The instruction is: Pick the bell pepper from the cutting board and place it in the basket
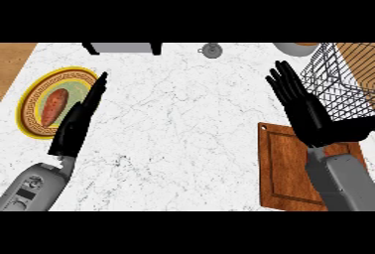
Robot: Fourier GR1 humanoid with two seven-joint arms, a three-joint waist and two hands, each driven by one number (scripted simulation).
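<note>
Both my black hands, left hand (pixel 77 121) and right hand (pixel 304 106), are flat-open, empty; the right hand is above the brown wooden cutting board (pixel 282 171), beside the dark wire basket (pixel 344 82).

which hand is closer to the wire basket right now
Right. The right hand is open beside the wire basket, at its left side; the left hand is far across the counter by the yellow plate.

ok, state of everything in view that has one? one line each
left robot hand: open, holding nothing, beside the plate
right robot hand: open, holding nothing, above the board's far end
cutting board: flat on the counter, no pepper visible on it
wire basket: upright, pepper not visible inside
plate: holds an orange-brown food item
</note>
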